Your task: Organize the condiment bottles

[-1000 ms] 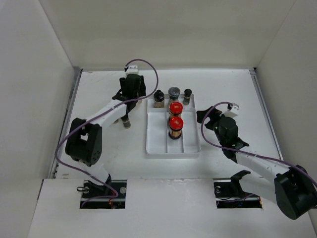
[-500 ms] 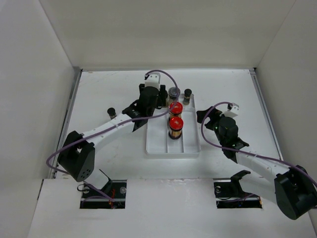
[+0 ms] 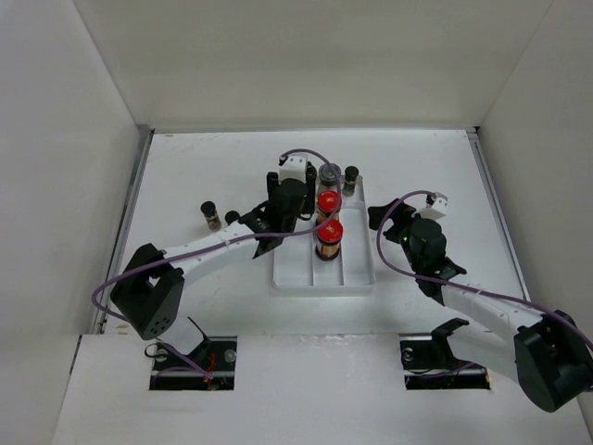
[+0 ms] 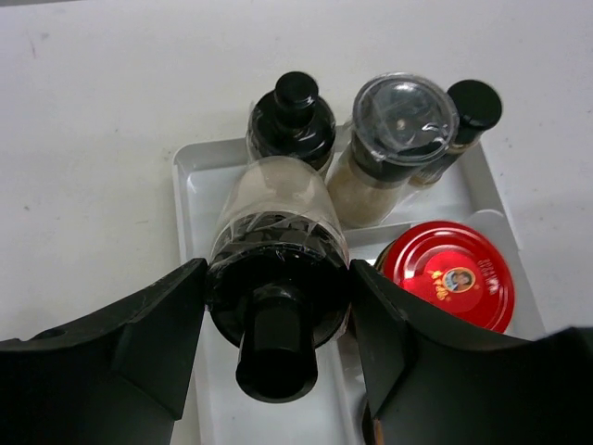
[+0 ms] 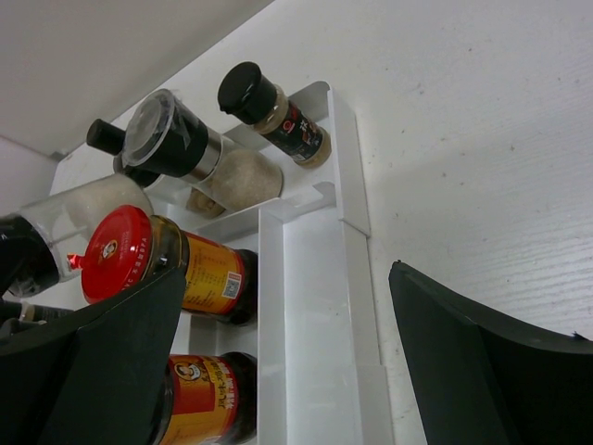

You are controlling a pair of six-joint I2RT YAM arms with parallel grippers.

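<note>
My left gripper (image 3: 289, 206) is shut on a clear jar with a black cap (image 4: 276, 278), held over the left compartment of the white tray (image 3: 357, 271). At the tray's far end stand a black-capped jar (image 4: 293, 119), a grey-lidded jar (image 3: 327, 174) and a small black-capped jar (image 3: 351, 176). Two amber bottles with red caps (image 3: 328, 201) (image 3: 329, 232) stand in the middle compartment. Another small black-capped jar (image 3: 211, 215) stands on the table to the left. My right gripper (image 3: 394, 219) is open and empty beside the tray's right edge.
The tray's right compartment (image 5: 320, 306) holds nothing in its near part. The black cap of a second small jar on the table shows beside the left arm. White walls enclose the table on the left, back and right.
My left gripper has swung right from the table left of the tray to over the tray's left compartment. The jar on the table at the left has come into view. The right arm has not moved.
</note>
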